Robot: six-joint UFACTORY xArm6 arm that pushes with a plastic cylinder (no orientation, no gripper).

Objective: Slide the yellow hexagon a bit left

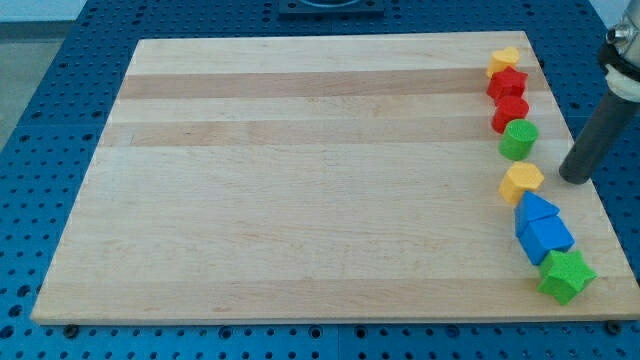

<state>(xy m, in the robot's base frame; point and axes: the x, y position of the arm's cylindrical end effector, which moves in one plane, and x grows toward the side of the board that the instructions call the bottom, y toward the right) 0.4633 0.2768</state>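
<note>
Item one: my tip [575, 178], the lower end of a dark rod; I have no pincer on this rig, so no jaw state applies. It rests on the desk [300, 180], just beside the yellow hexagon [521, 183], at its 3 o'clock, a narrow gap between.

Item two: a column of blocks along the desk's 3 o'clock edge. From 12 toward 6: another yellow block [504, 61], two red blocks [508, 84] [511, 111], green cylinder [519, 139], the yellow hexagon, two blue blocks [536, 209] [546, 238], green star [566, 275].
</note>
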